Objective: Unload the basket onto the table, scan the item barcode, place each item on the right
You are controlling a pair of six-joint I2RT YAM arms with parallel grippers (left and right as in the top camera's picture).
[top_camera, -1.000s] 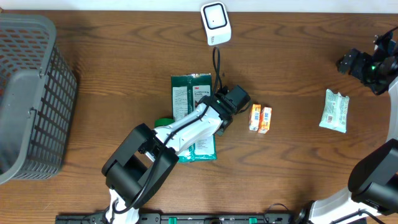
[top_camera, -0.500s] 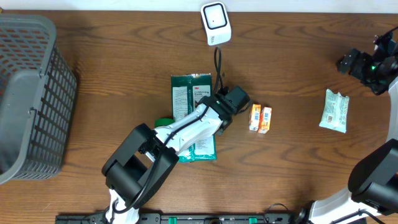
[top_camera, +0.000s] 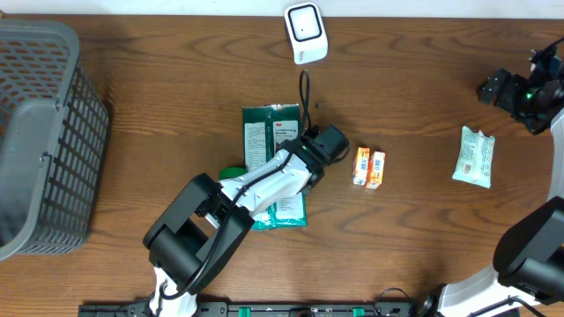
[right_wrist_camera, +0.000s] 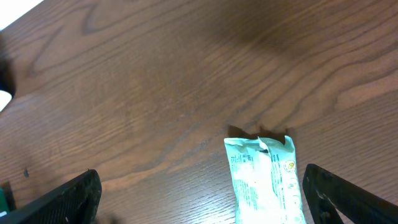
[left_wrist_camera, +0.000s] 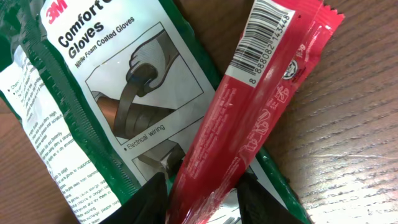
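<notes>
The left hand (left_wrist_camera: 202, 205) sits low over the middle of the counter (left_wrist_camera: 354, 155). In the left wrist view its two black fingers (left_wrist_camera: 152, 199) show at the bottom edge, one on each side of the lower end of a red packet (left_wrist_camera: 249, 118). Both fingers are right against the packet's edges, but I cannot tell whether they pinch it or only flank it.

The red packet runs from bottom centre to the upper right of that view. Its barcode (left_wrist_camera: 268, 28) faces up near the top. Its lower part lies across a green and white pack of gloves (left_wrist_camera: 112, 93), and its upper end reaches out over bare wood.

From overhead, a white scanner (top_camera: 305, 33) stands at the top centre of the frame, the left arm's black cable (top_camera: 305, 88) looping up toward it. Two small orange boxes (top_camera: 368, 168) lie side by side just right of the left hand. A grey basket (top_camera: 44, 141) fills the left edge.

The right hand (right_wrist_camera: 205, 196) is at the far right, its fingers spread wide and holding nothing. A white and green packet (right_wrist_camera: 264, 177) lies on the counter between them in the right wrist view.
</notes>
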